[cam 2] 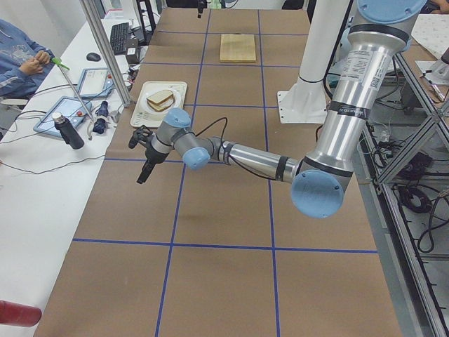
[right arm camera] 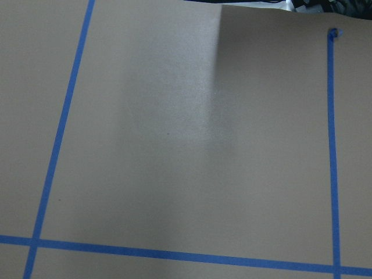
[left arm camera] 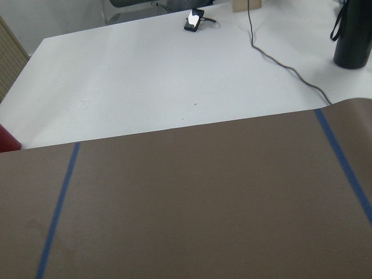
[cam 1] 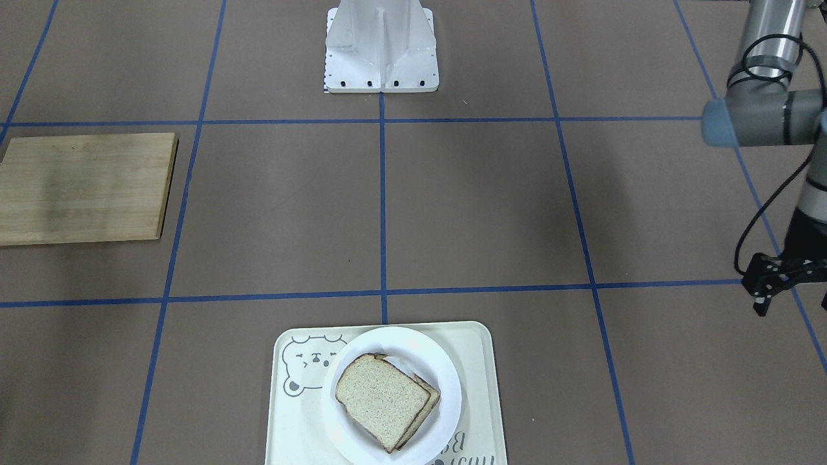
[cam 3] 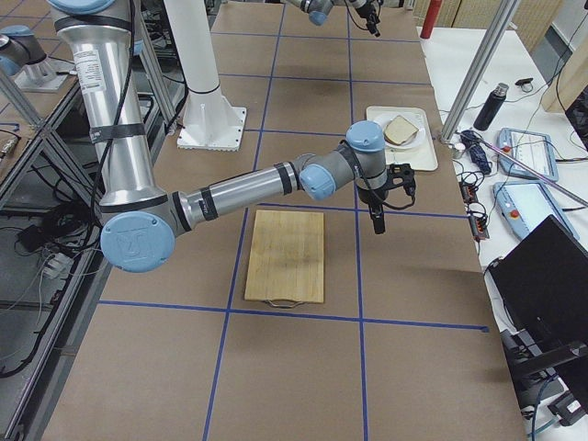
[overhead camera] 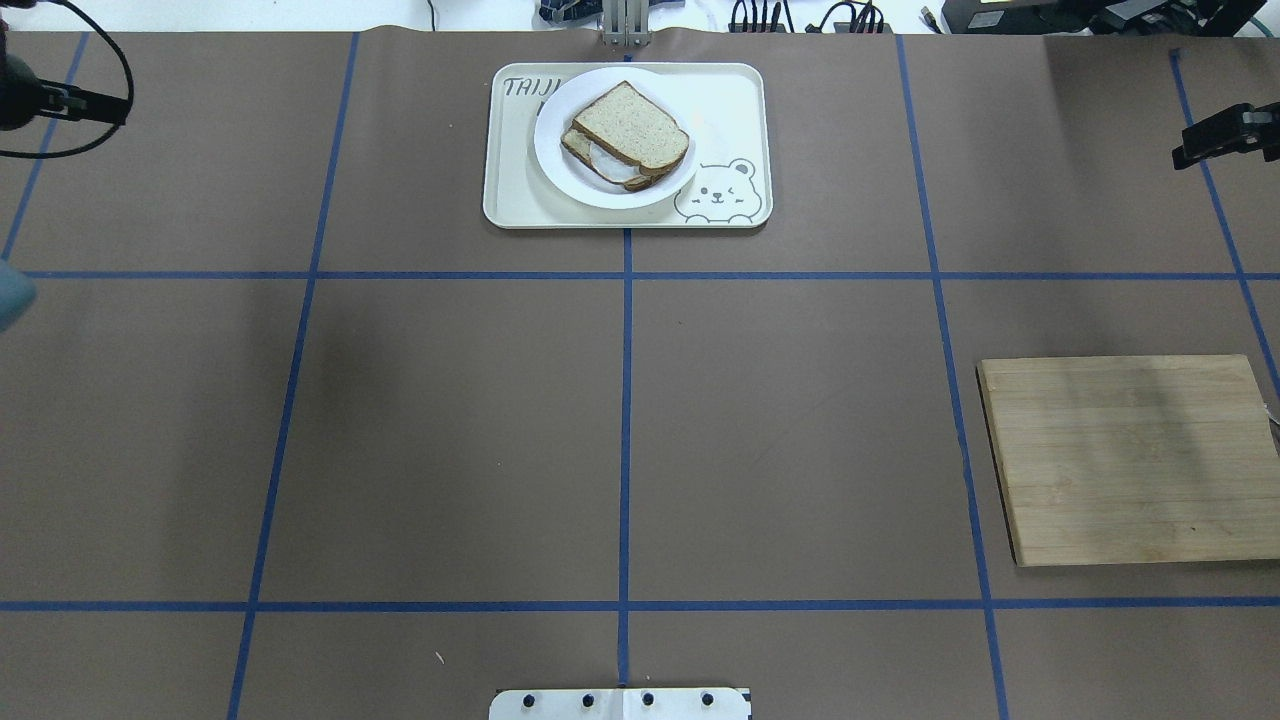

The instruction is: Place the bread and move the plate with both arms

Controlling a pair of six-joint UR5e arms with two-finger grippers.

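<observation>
Bread (overhead camera: 632, 122): plain slice, top centre of the overhead view. It lies flat on top of a second slice, and something white shows between the two. Both slices sit on the plate (overhead camera: 560, 172).

Plate: rests on a cream tray (overhead camera: 742, 110) with a bear drawing, in the left and middle part of the tray. It covers part of the lettering in the tray's upper left corner, and its rim reaches the bear's ear.

Left gripper (cam 1: 764, 302): right edge of the front view, in the air above the brown table cover (overhead camera: 450, 430). It is well apart from the tray and nothing shows between the fingers. The jaws are parted.

Right gripper (overhead camera: 1192, 152): upper right edge of the overhead view, also off the table and well apart from the tray. It carries nothing that can be seen; its jaws are also parted.

Wrist cameras: both show the brown cover and the blue tape lines (right arm camera: 58, 139). No fingers are in the frame.

Wooden board (overhead camera: 1130, 460): right side of the overhead view, lying flat, nothing on it.

Robot base (cam 1: 381, 51): white, top centre of the front view.
</observation>
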